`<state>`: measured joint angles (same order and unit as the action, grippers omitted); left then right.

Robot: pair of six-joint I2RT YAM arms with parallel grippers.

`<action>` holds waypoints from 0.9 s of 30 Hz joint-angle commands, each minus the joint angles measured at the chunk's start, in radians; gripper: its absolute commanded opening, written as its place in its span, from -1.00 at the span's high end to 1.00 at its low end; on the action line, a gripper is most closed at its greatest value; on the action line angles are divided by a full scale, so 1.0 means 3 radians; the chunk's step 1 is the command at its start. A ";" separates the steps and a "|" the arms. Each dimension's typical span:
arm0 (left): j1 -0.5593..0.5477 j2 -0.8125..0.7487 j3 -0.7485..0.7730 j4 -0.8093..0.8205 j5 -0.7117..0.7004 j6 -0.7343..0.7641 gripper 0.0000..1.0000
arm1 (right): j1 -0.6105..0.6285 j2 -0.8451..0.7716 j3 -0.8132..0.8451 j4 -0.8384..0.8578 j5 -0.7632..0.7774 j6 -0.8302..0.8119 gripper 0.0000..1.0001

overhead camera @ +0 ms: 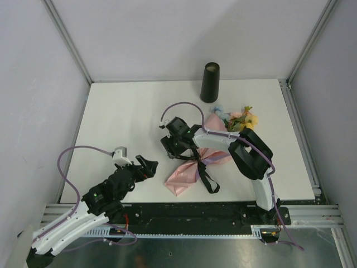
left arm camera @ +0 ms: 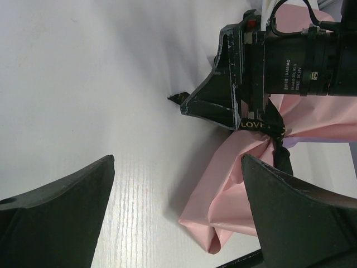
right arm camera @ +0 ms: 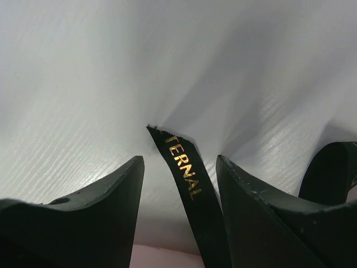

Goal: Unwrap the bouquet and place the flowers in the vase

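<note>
Right end effector (right arm camera: 179,159) open astride ribbon (right arm camera: 187,178) tail, left end effector (left arm camera: 178,159) open too; ribbon looks limp, slick, so pinch near tip.

Black vase (overhead camera: 210,82), pink paper (overhead camera: 181,178), black gold-lettered ribbon (right arm camera: 187,173), white table (overhead camera: 128,117)

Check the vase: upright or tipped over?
Upright. The black vase stands on its base at the far edge of the table, nothing sticking out of it; the flowers lie on the table to its right.
</note>
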<state>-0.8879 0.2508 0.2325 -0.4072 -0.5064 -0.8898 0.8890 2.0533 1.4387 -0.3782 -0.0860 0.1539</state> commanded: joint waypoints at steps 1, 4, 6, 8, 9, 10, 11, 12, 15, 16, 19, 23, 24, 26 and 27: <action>-0.0007 0.0023 0.0144 0.0043 -0.0067 0.0001 -0.98 | 0.0048 0.0134 0.0110 0.0027 -0.0044 0.0069 -0.21; -0.0010 0.0003 0.0123 0.0043 -0.0048 -0.0023 -0.98 | 0.0093 0.0157 0.0107 0.0020 0.0088 0.0093 -0.20; -0.0011 -0.0033 0.0110 0.0039 -0.0046 -0.0028 -0.97 | 0.0108 0.0174 0.0104 0.0023 0.0062 0.0109 -0.20; -0.0007 -0.0073 0.0105 0.0039 -0.0052 -0.0027 -0.97 | 0.0116 0.0191 0.0103 0.0019 0.0045 0.0123 -0.19; -0.0009 -0.0094 0.0105 0.0038 -0.0056 -0.0024 -0.97 | 0.0115 0.0194 0.0105 0.0014 0.0043 0.0142 -0.18; -0.0010 -0.0105 0.0107 0.0036 -0.0056 -0.0022 -0.98 | 0.0115 0.0188 0.0104 0.0006 0.0040 0.0157 -0.16; -0.0011 -0.0112 0.0111 0.0034 -0.0048 -0.0019 -0.98 | 0.0117 0.0182 0.0093 0.0002 0.0035 0.0172 -0.13; -0.0011 -0.0119 0.0131 0.0036 -0.0024 -0.0014 -0.97 | 0.0116 0.0166 0.0085 0.0007 0.0013 0.0182 -0.05; -0.0007 -0.0096 0.0182 0.0035 0.0033 -0.0013 -0.97 | 0.0123 0.0117 -0.0013 0.0069 -0.0075 0.0221 0.12; -0.0009 -0.0085 0.0199 0.0034 0.0045 -0.0017 -0.98 | 0.0126 0.0114 -0.0037 0.0077 -0.0084 0.0232 0.16; -0.0008 -0.0050 0.0250 0.0029 0.0044 -0.0008 -0.97 | 0.0142 0.0132 -0.0075 0.0082 -0.0028 0.0265 0.28; -0.0008 -0.0033 0.0264 0.0012 0.0033 -0.0065 -0.97 | 0.0163 0.0128 -0.0161 0.0168 0.0013 0.0303 0.62; -0.0010 -0.0028 0.0271 0.0002 0.0042 -0.0099 -0.97 | 0.0167 0.0106 -0.0195 0.0198 0.0022 0.0309 0.71; -0.0007 -0.0018 0.0292 -0.0004 0.0081 -0.0142 -0.97 | 0.0169 0.0055 -0.0253 0.0247 0.0071 0.0320 0.87; -0.0007 -0.0010 0.0303 -0.0008 0.0100 -0.0158 -0.97 | 0.0170 0.0024 -0.0280 0.0273 0.0110 0.0325 0.93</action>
<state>-0.8879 0.2348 0.2722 -0.4122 -0.4862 -0.9028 0.9180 2.0663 1.4136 -0.2932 -0.0650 0.2298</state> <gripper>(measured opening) 0.987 0.099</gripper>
